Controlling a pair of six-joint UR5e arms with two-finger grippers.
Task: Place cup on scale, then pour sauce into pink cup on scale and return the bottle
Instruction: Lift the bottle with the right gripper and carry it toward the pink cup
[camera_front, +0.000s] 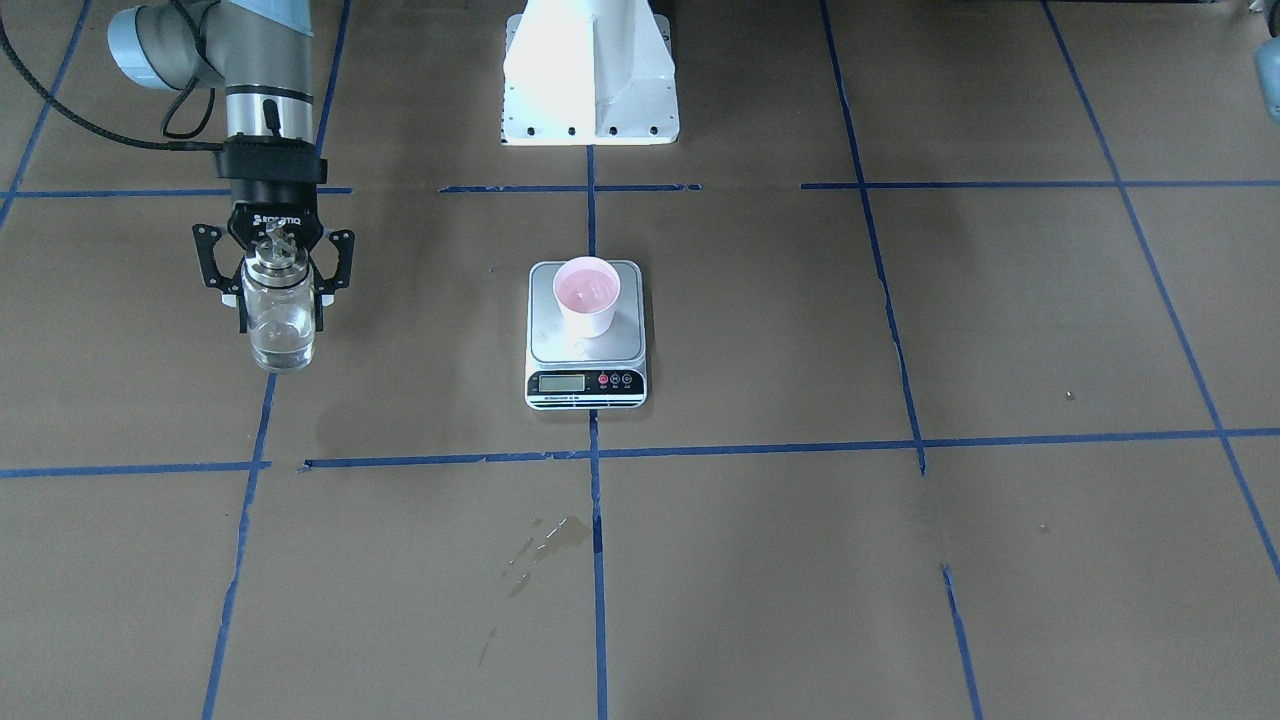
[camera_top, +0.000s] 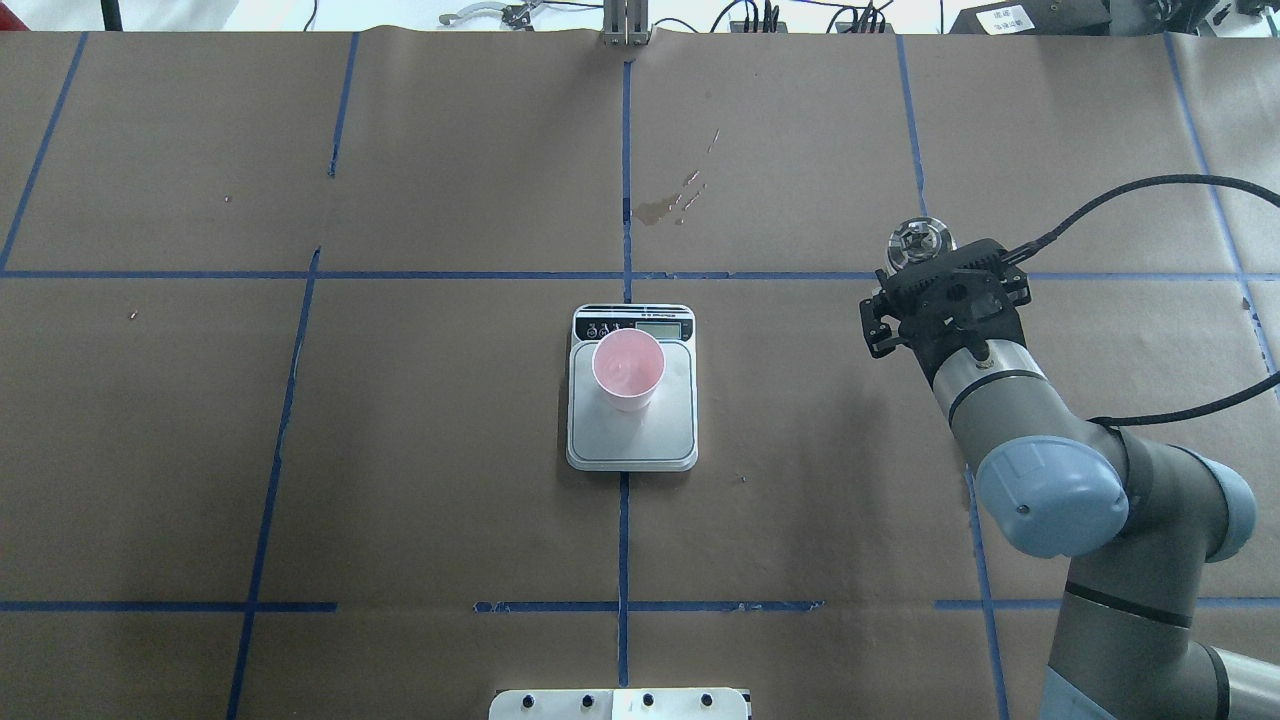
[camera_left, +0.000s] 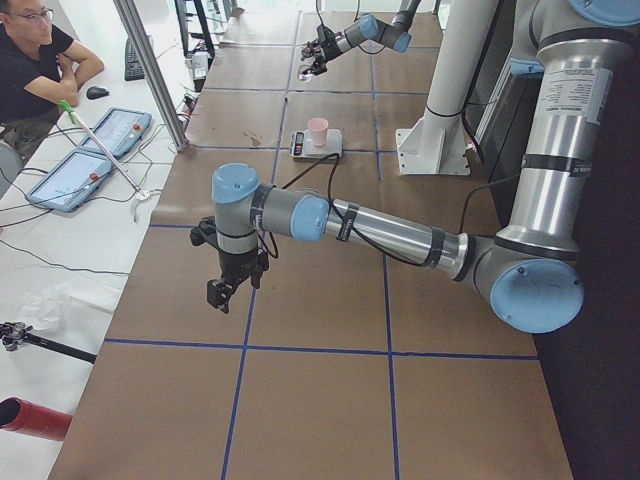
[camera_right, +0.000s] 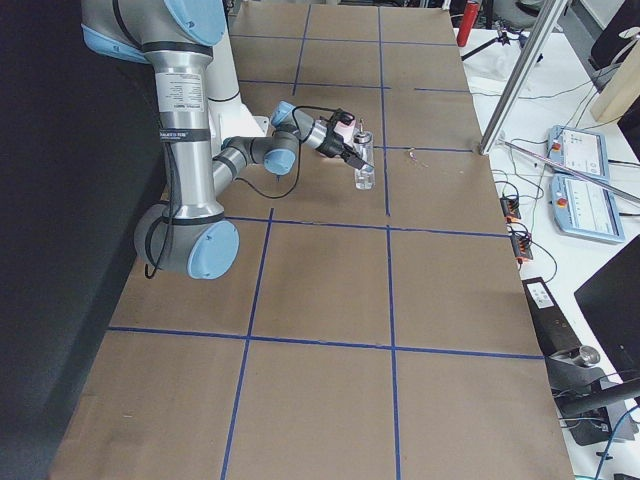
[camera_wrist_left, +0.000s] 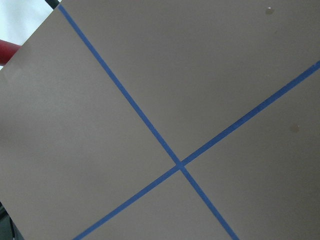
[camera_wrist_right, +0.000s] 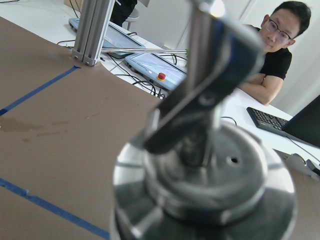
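Observation:
The white cup (camera_front: 587, 295) with a pink inside stands upright on the grey platform of the scale (camera_front: 585, 385), toward the robot's side; both also show from overhead, the cup (camera_top: 628, 368) on the scale (camera_top: 632, 450). My right gripper (camera_front: 280, 322) is shut on the clear glass bottle (camera_front: 281, 335), held upright clear of the table, well to the robot's right of the scale. Clear sauce (camera_front: 282, 350) fills its lower part. Its silver cap (camera_wrist_right: 205, 185) fills the right wrist view. My left gripper (camera_left: 225, 290) hangs over bare table far off; it is open.
The white robot pedestal (camera_front: 590, 80) stands behind the scale. A dried stain (camera_front: 545, 545) marks the paper on the operators' side. An operator (camera_left: 30, 60) sits beyond the table edge by tablets (camera_left: 90, 160) and a metal post (camera_left: 150, 70).

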